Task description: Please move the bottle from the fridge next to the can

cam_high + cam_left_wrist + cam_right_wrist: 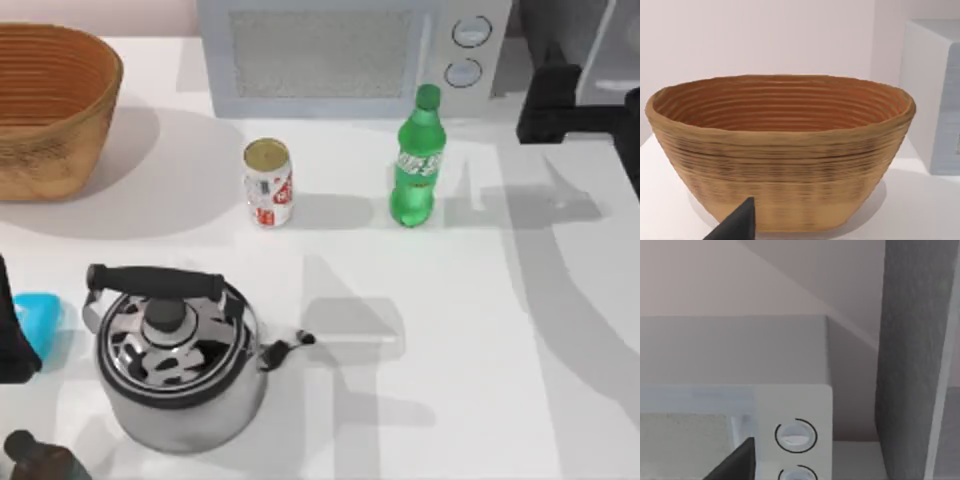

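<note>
the right gripper (548, 105) hangs at the top view's far right, dark and raised, just in front of the fridge (590, 40) and beside the microwave (350, 50); whether it is open or shut i cannot tell, and nothing shows in its hold. its wrist view looks at the microwave's knobs (795, 435) and the fridge's dark grey side (912, 365).

the bottle (417, 160) stands upright on the worktop (450, 330), out of the fridge, just in front of the microwave's knob end. the can (268, 182) stands upright to its left, near but apart, with bare worktop between them.

the left gripper (15, 340) sits parked at the left edge, its wrist view facing the woven basket (780, 150). just beside it lies a blue thing (40, 318), then the kettle (175, 365), and a dark brown bottle (40, 458) at the near corner.
</note>
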Robot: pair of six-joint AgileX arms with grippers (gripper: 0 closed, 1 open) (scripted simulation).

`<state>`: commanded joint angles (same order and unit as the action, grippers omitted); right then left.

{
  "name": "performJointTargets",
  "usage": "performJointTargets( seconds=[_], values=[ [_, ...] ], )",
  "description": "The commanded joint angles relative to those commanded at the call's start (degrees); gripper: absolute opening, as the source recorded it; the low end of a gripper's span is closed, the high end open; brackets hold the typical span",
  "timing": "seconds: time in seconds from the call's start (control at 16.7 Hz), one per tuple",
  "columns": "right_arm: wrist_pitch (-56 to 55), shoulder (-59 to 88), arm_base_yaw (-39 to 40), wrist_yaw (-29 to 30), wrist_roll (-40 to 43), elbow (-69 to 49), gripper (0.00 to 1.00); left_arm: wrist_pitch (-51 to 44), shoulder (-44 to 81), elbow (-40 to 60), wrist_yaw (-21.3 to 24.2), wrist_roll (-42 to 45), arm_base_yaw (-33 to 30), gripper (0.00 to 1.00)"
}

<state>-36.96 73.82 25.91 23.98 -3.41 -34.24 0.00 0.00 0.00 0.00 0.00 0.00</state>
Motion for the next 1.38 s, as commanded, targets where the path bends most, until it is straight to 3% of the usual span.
performJointTargets(
  seconds=[0.72, 0.96, 1.38],
  values=[
    [32.45, -64.68, -22.06, -20.38, 2.45, 28.82, 1.0, 0.0, 0.0, 0.0, 0.0, 0.0, 0.0, 1.0],
    [36.66, -73.21, -25.6, -23.74, 3.32, 33.85, 1.0, 0.0, 0.0, 0.0, 0.0, 0.0, 0.0, 1.0],
    [36.89, -73.63, -25.73, -23.88, 3.36, 34.07, 1.0, 0.0, 0.0, 0.0, 0.0, 0.0, 0.0, 1.0]
  ],
)
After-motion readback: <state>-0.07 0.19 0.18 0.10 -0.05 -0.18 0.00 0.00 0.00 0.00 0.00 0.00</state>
